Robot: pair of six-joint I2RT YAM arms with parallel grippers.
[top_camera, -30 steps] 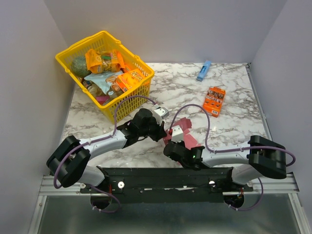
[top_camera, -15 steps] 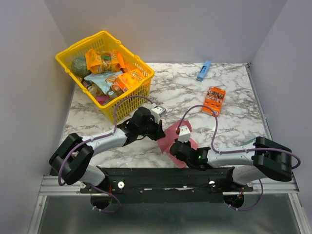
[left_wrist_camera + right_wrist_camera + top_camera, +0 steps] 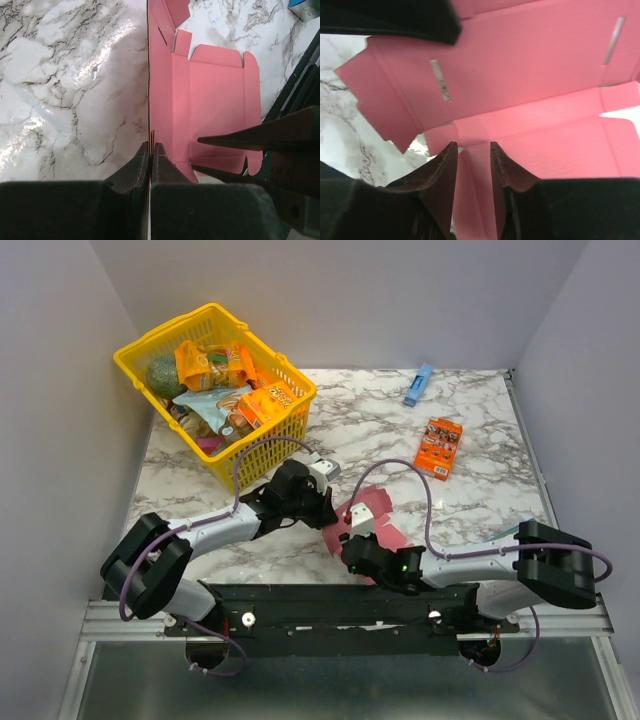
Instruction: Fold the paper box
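Quick status from my end. The paper box point(image 3: 372, 502) isn't a box yet. It's a pink cut-out sheet lying on the marble table point(image 3: 480, 490), right between the two arms.

The left pincer point(image 3: 151, 148) is clamped tight on the edge of one side panel. That panel stands up on edge and runs straight out ahead of the jaws. The rest of the sheet lies flat just to the right of that pincer, with its long axis pointing away from it and flaps at the far end.

The right pincer point(image 3: 471, 150) has its fingers parted and hovers right over the flat panels, with a crease showing below the gap. I can't see anything pinched in there.

So I'd say the right arm is the nearer one for the next wall, the one across the sheet from the raised panel. My worry is that the card is thin, so if the left grip tugs sideways the whole sheet probably slides instead of creasing.
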